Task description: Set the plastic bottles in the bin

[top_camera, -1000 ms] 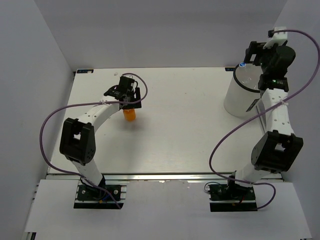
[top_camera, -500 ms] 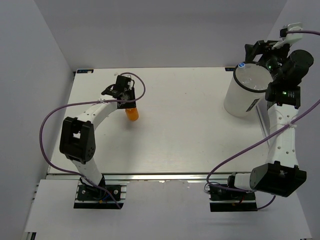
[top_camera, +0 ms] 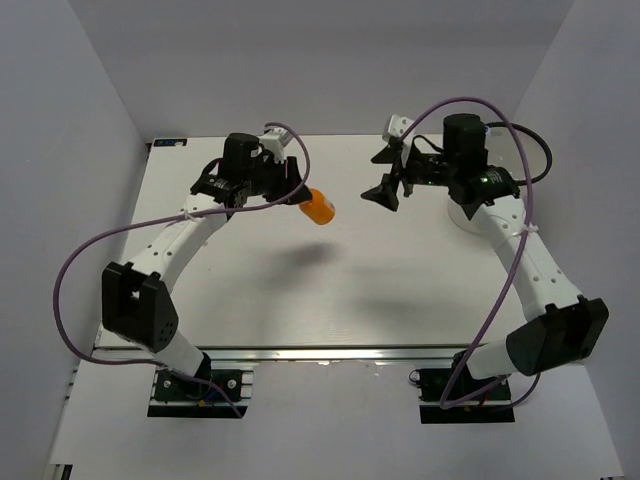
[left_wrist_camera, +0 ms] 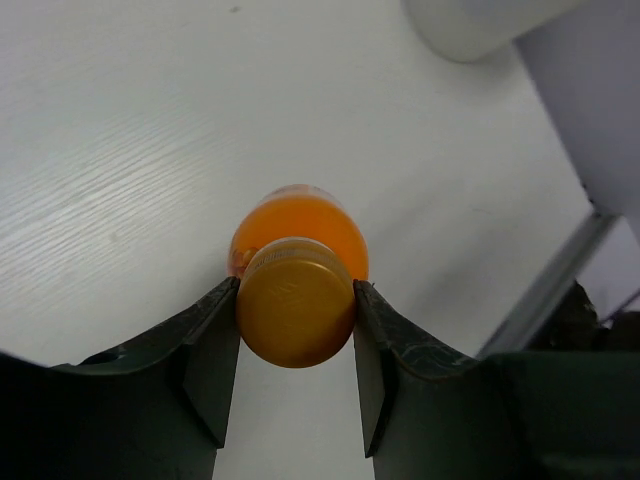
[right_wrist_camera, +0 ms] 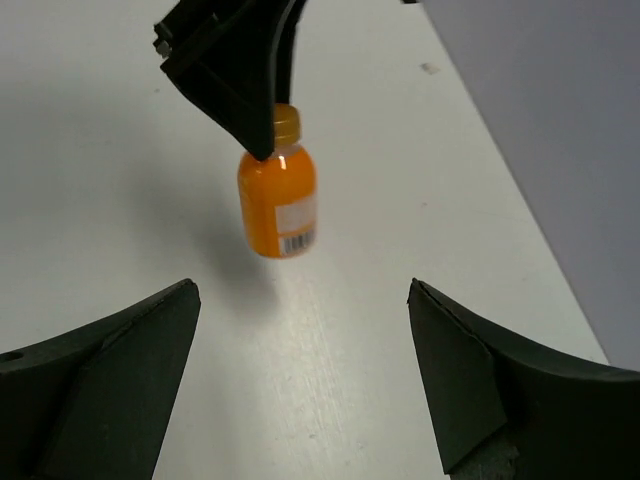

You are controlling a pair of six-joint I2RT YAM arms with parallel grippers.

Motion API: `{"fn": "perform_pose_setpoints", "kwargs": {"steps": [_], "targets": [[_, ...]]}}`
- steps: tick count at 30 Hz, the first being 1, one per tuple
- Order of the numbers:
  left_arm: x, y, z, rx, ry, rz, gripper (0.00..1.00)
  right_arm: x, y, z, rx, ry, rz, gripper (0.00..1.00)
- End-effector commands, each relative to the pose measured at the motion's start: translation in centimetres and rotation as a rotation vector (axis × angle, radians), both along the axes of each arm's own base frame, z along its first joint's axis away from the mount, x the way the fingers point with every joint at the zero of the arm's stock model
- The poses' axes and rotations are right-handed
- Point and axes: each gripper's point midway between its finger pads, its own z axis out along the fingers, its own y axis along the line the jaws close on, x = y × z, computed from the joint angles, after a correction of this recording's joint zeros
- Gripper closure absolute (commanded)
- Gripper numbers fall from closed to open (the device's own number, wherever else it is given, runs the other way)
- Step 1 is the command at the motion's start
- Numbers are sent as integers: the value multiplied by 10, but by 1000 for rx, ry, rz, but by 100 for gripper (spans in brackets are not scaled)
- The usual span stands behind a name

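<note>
A stubby orange plastic bottle (top_camera: 319, 208) with an orange cap (left_wrist_camera: 297, 308) hangs in the air over the table's far middle. My left gripper (top_camera: 301, 197) is shut on its cap, one finger (left_wrist_camera: 215, 340) on each side, and the bottle's body points away from the wrist. My right gripper (top_camera: 386, 191) stands wide open just right of the bottle, facing it, with nothing between its fingers. In the right wrist view the bottle (right_wrist_camera: 278, 203) hangs from the left gripper's fingers (right_wrist_camera: 240, 70), beyond my open right gripper (right_wrist_camera: 300, 290). The white bin (top_camera: 462, 214) at the far right is mostly hidden behind my right arm.
The bin's base (left_wrist_camera: 480, 20) shows at the top of the left wrist view. Grey walls enclose the white table (top_camera: 350, 290) on three sides. A metal rail (top_camera: 330, 353) runs along the near edge by the arm bases.
My left gripper shut on the orange bottle, lifted it off the table and carried it right. My right arm swung left from over the bin to face the bottle.
</note>
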Motion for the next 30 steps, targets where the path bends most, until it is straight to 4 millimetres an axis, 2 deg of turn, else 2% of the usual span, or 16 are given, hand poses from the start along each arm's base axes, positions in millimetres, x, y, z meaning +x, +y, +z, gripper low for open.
{"fn": "perform_pose_setpoints", "kwargs": {"steps": [1,4,7,13,14,15,19,20,21,22,23,25,26,28,29,30], "targets": [[-37,-37,70,-155,-179,-230,100,-19,31,-10,-9,15,128,11],[-44,-42,88,-207,-209,-249,100,-30,54,-23,-6,67,205,11],[-51,-46,101,-243,-236,-268,100,-27,71,-34,14,123,202,11],[-58,-45,116,-272,-279,-278,100,-7,105,-50,16,166,178,11],[-58,-45,117,-272,-283,-276,100,-7,108,-51,17,190,189,14],[-58,-45,116,-270,-279,-274,100,-3,110,-56,11,217,182,25],[-55,-43,118,-265,-282,-256,100,9,110,-39,43,184,119,57],[-54,-42,120,-262,-288,-244,84,16,107,-46,38,190,59,64],[-53,-41,123,-261,-296,-234,57,20,103,-41,45,169,25,69],[-51,-40,123,-256,-298,-220,14,24,99,-41,44,159,-5,71],[-45,-37,129,-248,-318,-183,2,33,93,-41,38,149,-68,74],[-33,-28,134,-211,-333,-103,2,49,72,-39,40,146,-159,78],[-15,-13,155,-178,-391,21,2,55,62,-38,52,164,-196,79],[3,6,168,-127,-414,147,2,79,23,-27,73,156,-311,79],[12,20,194,-121,-469,236,2,95,-10,-12,106,147,-405,80],[18,29,198,-105,-469,277,2,104,-30,0,125,133,-462,80]]}}
